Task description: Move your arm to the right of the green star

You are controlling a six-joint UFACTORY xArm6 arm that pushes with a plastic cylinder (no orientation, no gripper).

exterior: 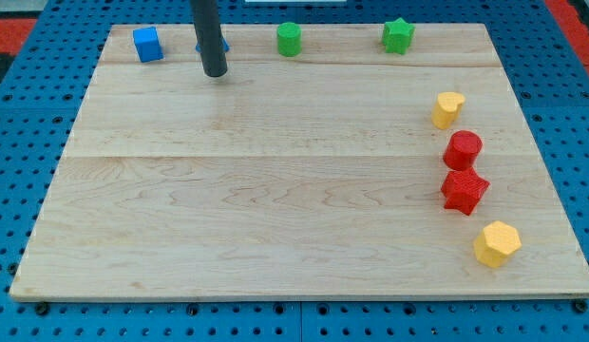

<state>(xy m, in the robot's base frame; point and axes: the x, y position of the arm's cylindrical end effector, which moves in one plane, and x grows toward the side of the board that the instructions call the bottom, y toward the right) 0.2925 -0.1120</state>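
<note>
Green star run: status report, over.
My tip at the view's top left, beside the blue cube. Green star far to the view's right, untouched. Green cylinder sits between them along the top edge.

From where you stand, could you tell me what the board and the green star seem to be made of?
The board looks like pale wood with a smooth finish: grain lines and plank seams show. The green star looks like matte moulded plastic, solid in colour with no grain, though painted wood cannot be ruled out. My tip is far to its left.

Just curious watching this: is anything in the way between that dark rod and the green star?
Yes. My tip sits left of the green cylinder, which stands along the top edge between it and the green star.
</note>
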